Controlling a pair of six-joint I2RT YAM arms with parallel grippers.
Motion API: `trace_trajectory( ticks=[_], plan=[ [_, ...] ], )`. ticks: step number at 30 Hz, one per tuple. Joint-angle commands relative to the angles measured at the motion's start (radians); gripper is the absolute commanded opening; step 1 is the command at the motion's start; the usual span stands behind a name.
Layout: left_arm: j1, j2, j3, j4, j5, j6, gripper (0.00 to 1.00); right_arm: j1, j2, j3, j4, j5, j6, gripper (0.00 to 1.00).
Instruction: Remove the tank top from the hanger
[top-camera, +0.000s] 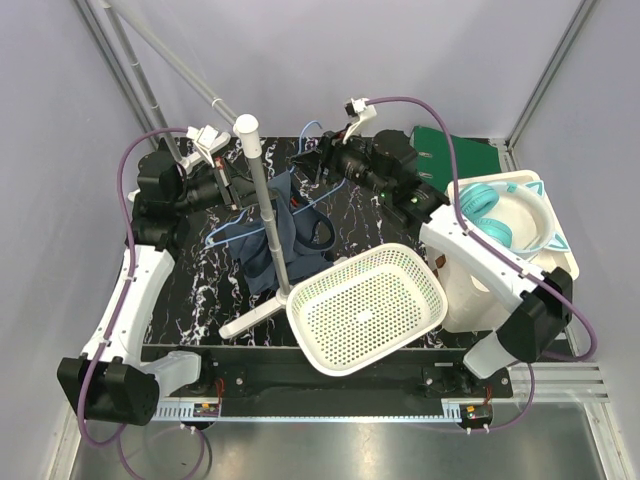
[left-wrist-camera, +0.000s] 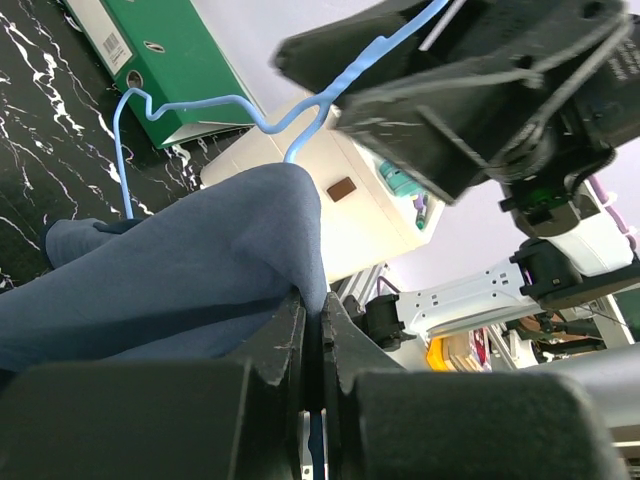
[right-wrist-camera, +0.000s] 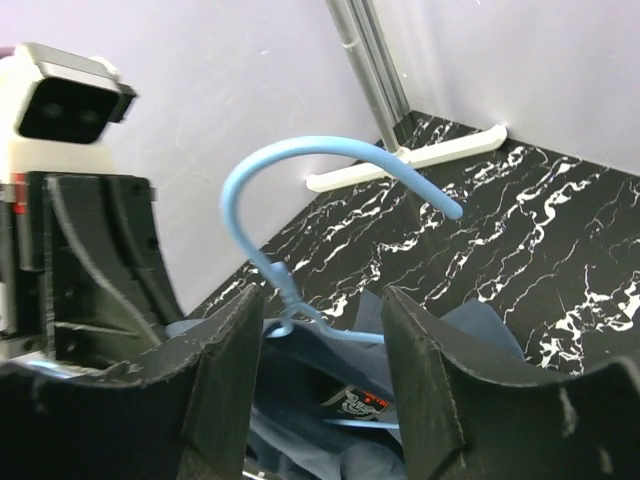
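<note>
Label (right-wrist-camera: 350, 400) inside tank top (right-wrist-camera: 478, 335), unreadable

Left gripper (left-wrist-camera: 312, 300) at 6 o'clock, jaws pressed together; tank top (left-wrist-camera: 180, 270) bunched at 8 o'clock; hanger (left-wrist-camera: 200, 105) wire and green binder (left-wrist-camera: 170, 50) at 11 o'clock

You face pale lilac walls (top-camera: 400, 60) from 9 round to 3 o'clock, evenly lit, grey metal posts (top-camera: 545, 70) in the corners at 11 and 1, black white-veined table (top-camera: 200, 280) at centre, brushed metal sheet (top-camera: 320, 455) at 6.
</note>
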Motion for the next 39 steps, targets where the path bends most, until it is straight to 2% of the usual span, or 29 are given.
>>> trace_trajectory(
  ticks=[1, 4, 5, 8, 9, 11, 14, 15, 18, 22, 24, 26, 29, 31, 34, 39],
  plan=[
    [-0.001, -0.023, 0.028, 0.060, 0.036, -0.001, 0.00, 0.017, 0.029, 0.064, 0.046, 0.037, -0.015, 0.57],
    [0.000, -0.018, 0.031, 0.059, 0.036, 0.001, 0.00, 0.023, 0.052, 0.070, 0.060, 0.046, -0.025, 0.45],
    [0.002, -0.015, 0.036, 0.043, 0.030, 0.013, 0.00, 0.024, 0.059, 0.075, 0.062, 0.053, -0.032, 0.35],
    [0.002, -0.007, 0.080, -0.056, -0.025, 0.076, 0.00, 0.024, 0.081, 0.081, 0.046, 0.098, -0.055, 0.20],
    [0.002, -0.007, 0.101, -0.082, -0.047, 0.090, 0.00, 0.026, 0.084, 0.082, 0.043, 0.109, -0.073, 0.11],
    [0.002, -0.009, 0.115, -0.153, -0.131, 0.126, 0.02, 0.027, 0.096, 0.092, 0.037, 0.145, -0.093, 0.00],
    [0.007, -0.019, 0.112, -0.222, -0.247, 0.156, 0.30, 0.027, 0.114, 0.111, 0.019, 0.198, -0.143, 0.00],
    [0.008, -0.032, 0.109, -0.231, -0.272, 0.162, 0.45, 0.026, 0.121, 0.118, 0.013, 0.198, -0.172, 0.00],
    [0.016, -0.070, 0.094, -0.276, -0.389, 0.186, 0.63, 0.026, 0.145, 0.153, -0.018, 0.247, -0.223, 0.00],
    [0.020, -0.153, 0.086, -0.368, -0.585, 0.237, 0.77, 0.040, 0.174, 0.210, -0.061, 0.312, -0.297, 0.00],
    [0.023, -0.191, 0.077, -0.389, -0.708, 0.249, 0.79, 0.084, 0.190, 0.234, -0.087, 0.380, -0.410, 0.00],
    [0.025, -0.256, 0.066, -0.418, -0.819, 0.248, 0.80, 0.128, 0.231, 0.291, -0.139, 0.530, -0.564, 0.00],
    [0.025, -0.341, 0.034, -0.425, -0.923, 0.234, 0.81, 0.217, 0.294, 0.346, -0.141, 0.702, -0.769, 0.00],
    [0.025, -0.371, 0.014, -0.425, -0.975, 0.223, 0.81, 0.259, 0.340, 0.384, -0.136, 0.803, -0.831, 0.00],
    [0.027, -0.398, 0.000, -0.425, -0.986, 0.220, 0.81, 0.268, 0.362, 0.400, -0.129, 0.873, -0.862, 0.00],
    [0.025, -0.363, -0.003, -0.425, -0.896, 0.226, 0.79, 0.267, 0.308, 0.356, -0.107, 0.834, -0.845, 0.00]
  ],
)
